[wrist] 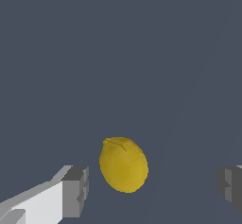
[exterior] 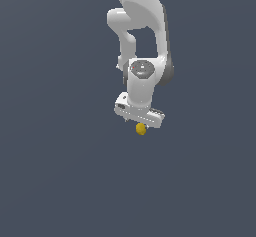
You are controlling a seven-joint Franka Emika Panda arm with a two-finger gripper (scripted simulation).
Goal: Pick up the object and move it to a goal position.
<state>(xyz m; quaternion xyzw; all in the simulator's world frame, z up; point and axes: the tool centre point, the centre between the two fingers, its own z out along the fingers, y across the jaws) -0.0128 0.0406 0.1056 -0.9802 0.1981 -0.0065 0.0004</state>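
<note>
Grey fingertips of the gripper frame the wrist view, spread wide apart and touching nothing. Between them, nearer one finger, lies the yellow lemon-like object on a dark grey floor. Seen from outside, the white arm hangs directly above the object.

A bare simulated scene: flat, featureless slate-grey ground with only a plain white robot arm
</note>
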